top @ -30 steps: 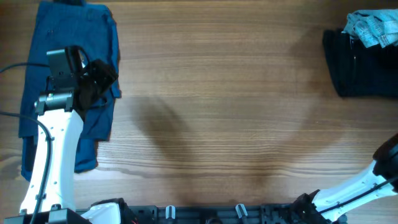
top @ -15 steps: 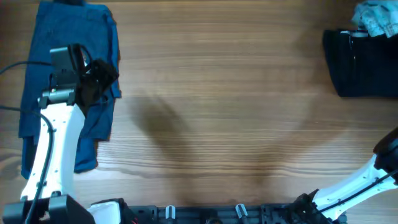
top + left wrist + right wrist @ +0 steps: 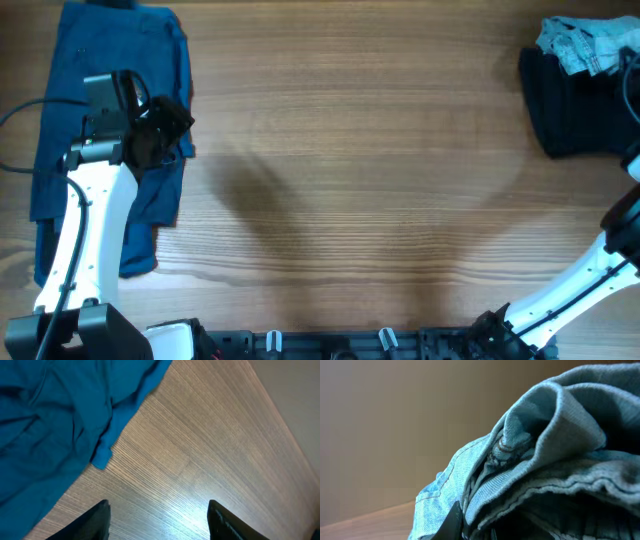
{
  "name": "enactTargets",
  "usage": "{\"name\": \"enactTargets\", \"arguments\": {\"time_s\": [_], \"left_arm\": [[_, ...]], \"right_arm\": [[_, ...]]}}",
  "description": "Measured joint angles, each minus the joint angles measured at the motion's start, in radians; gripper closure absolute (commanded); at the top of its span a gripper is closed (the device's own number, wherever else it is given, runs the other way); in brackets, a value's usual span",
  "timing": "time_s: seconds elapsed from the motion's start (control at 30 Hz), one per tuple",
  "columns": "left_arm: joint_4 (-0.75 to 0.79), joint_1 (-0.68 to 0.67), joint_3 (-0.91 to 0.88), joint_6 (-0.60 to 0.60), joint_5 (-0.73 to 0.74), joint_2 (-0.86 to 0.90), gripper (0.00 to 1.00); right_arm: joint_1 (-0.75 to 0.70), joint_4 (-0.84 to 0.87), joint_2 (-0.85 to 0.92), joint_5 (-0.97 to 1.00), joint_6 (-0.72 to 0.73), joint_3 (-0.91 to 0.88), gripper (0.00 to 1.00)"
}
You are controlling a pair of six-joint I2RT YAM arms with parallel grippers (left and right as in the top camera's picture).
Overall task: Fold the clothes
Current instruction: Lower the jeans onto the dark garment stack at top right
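PALE DENIM AT THE FAR RIGHT: At the far right corner of the table point(image 3: 350, 150), the pale denim shorts point(image 3: 580, 42) sit in a crumpled bunch. They overlap the upper edge of the dark navy garment point(image 3: 572, 110), which lies as a compact block against the right edge of my overhead view. I cannot tell whether the bunch rests on the navy cloth or hangs just above it.

My right wrist camera is filled with folds and a stitched seam of the same pale denim, close against the right gripper point(image 3: 454, 522). Its jaws are closed with the fabric pinched at them, and only one dark fingertip shows at the bottom of that view. The right arm point(image 3: 590, 285) rises from the lower right and runs out of the overhead frame.

Across the table, well apart from all this, the blue garment point(image 3: 110, 50) lies spread along the left edge, one leg end reaching toward the near side. The left arm point(image 3: 85, 230) stretches over it, and the left gripper point(image 3: 159, 512) is poised over its right-hand border. From the left wrist I see both fingers standing wide apart with nothing between them, bare wood grain below and the blue cloth's edge just beyond.
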Motion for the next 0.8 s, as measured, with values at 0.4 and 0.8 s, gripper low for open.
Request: {"name": "enactTargets", "arguments": {"time_s": [0.4, 0.8], "left_arm": [[0.031, 0.0, 0.0, 0.0, 0.0, 0.0, 0.37], [0.032, 0.0, 0.0, 0.0, 0.0, 0.0, 0.34]], "right_arm": [[-0.169, 0.073, 0.0, -0.241, 0.639, 0.0, 0.92], [-0.144, -0.134, 0.0, -0.417, 0.784, 0.009, 0.44]]}}
